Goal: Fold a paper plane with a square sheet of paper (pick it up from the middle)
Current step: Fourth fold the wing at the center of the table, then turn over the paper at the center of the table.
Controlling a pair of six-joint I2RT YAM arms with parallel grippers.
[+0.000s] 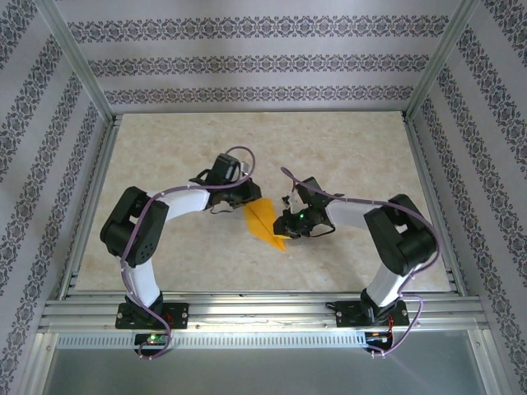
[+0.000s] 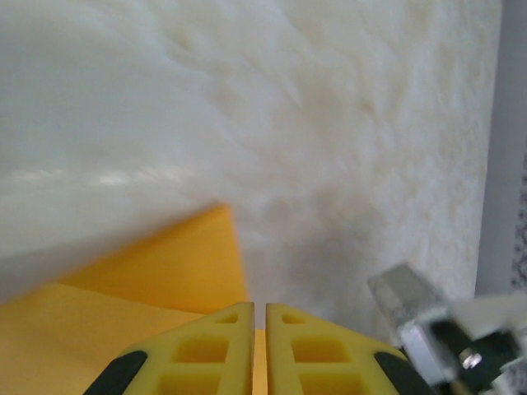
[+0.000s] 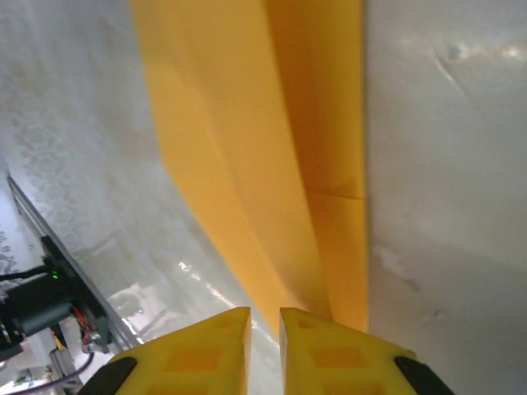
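— Where's the paper plane point(image 3: 263, 140)?
— It's a long orange-yellow band with a fold line, running from 12 o'clock down to the right gripper point(image 3: 264, 325) at 6.
— Gripped?
— The yellow fingers point(image 3: 198, 354) are nearly together, with a thin slit. I can't tell if they pinch it.
— Anything else?
— Pale table point(image 3: 449, 164) at 3, and a dark box point(image 3: 33, 304) with a green light at 8.

No text, label, brand, number or sign can be read anywhere in these views.

The left hand point(image 1: 245, 197) hides one end of the paper plane point(image 1: 263, 222); close up, picture edges cut it off.
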